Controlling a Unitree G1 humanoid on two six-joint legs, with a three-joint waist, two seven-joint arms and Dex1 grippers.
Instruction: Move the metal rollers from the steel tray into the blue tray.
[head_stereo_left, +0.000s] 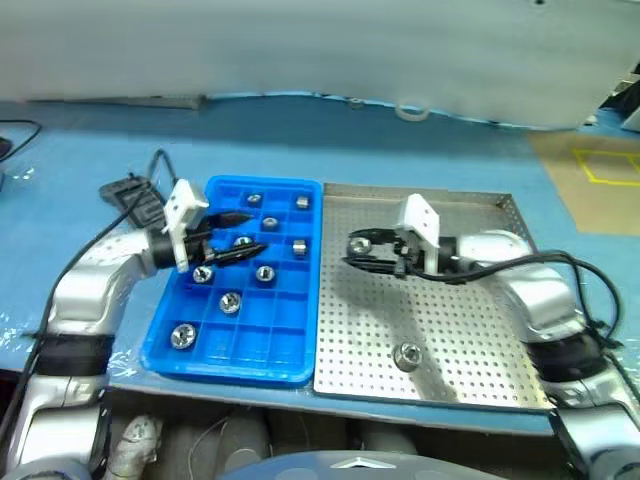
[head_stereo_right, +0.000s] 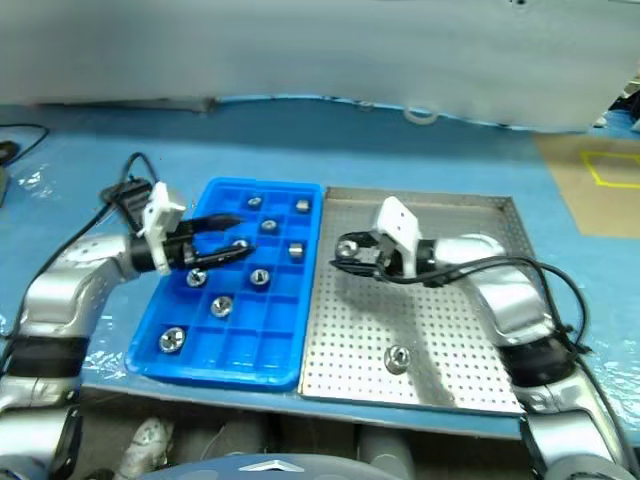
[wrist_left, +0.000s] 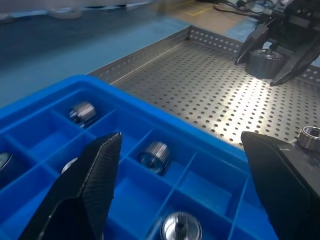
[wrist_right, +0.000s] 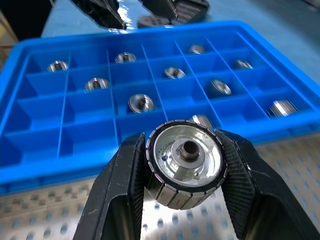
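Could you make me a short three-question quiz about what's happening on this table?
1. True or false: the right gripper holds a metal roller between its fingers.
2. How many rollers remain lying on the steel tray? A) none B) one C) four
3. Over which tray does the left gripper hover with its fingers apart and nothing between them?

Key: 1. True. 2. B, a single loose roller near the front edge. 3. The blue tray, which already has rollers in several compartments.
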